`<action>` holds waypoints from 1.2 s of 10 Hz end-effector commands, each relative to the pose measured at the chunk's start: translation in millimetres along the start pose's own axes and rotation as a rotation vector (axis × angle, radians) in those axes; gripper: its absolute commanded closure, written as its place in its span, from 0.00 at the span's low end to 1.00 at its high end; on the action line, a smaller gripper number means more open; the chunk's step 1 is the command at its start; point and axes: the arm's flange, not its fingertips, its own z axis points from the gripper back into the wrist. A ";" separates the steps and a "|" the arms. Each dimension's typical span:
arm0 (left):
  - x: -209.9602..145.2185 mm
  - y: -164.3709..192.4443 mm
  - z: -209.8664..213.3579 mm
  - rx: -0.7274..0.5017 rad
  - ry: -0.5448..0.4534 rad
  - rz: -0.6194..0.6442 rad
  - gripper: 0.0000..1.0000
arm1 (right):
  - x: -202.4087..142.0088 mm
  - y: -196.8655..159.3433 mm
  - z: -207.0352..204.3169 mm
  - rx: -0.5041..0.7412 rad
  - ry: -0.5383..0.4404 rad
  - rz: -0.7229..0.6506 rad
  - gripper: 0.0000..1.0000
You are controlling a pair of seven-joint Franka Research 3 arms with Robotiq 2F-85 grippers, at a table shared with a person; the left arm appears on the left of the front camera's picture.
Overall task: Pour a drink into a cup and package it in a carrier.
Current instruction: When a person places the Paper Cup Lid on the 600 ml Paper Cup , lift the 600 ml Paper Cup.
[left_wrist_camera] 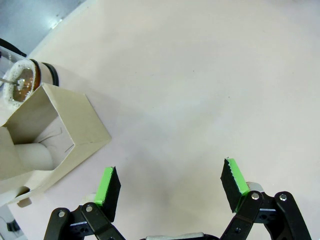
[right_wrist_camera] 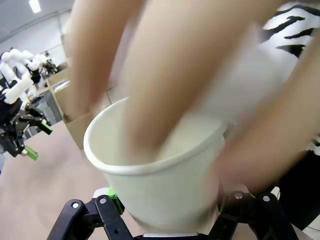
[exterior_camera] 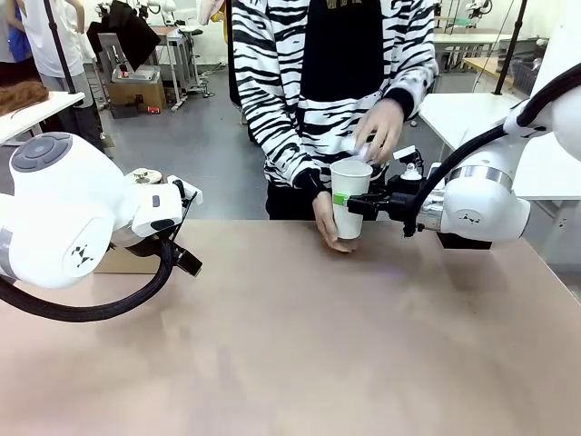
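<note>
My right gripper is shut on the white paper cup, holding it upright above the table's far edge. The person cups its base with one hand and holds the other hand over its rim. In the right wrist view the cup sits between my right gripper's jaws, with blurred fingers over its mouth. My left gripper is open over bare table. Beside it stands the cardboard carrier. Behind that is the glass jug with the brown drink.
The left arm's bulky wrist hides most of the carrier and the jug in the front view. The tan table stretches wide between the arms. A white table stands behind the right arm.
</note>
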 end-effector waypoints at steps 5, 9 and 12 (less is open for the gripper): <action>-0.1 0.2 0.4 -0.002 -0.001 0.001 0.00 | 4.3 1.7 -1.0 -0.002 -0.004 0.003 0.19; -0.1 0.2 0.4 -0.002 -0.001 0.001 0.00 | 4.3 1.7 -1.0 -0.002 -0.004 0.003 0.19; -0.1 0.2 0.4 -0.002 -0.001 0.001 0.00 | 4.3 1.7 -1.0 -0.002 -0.004 0.003 0.19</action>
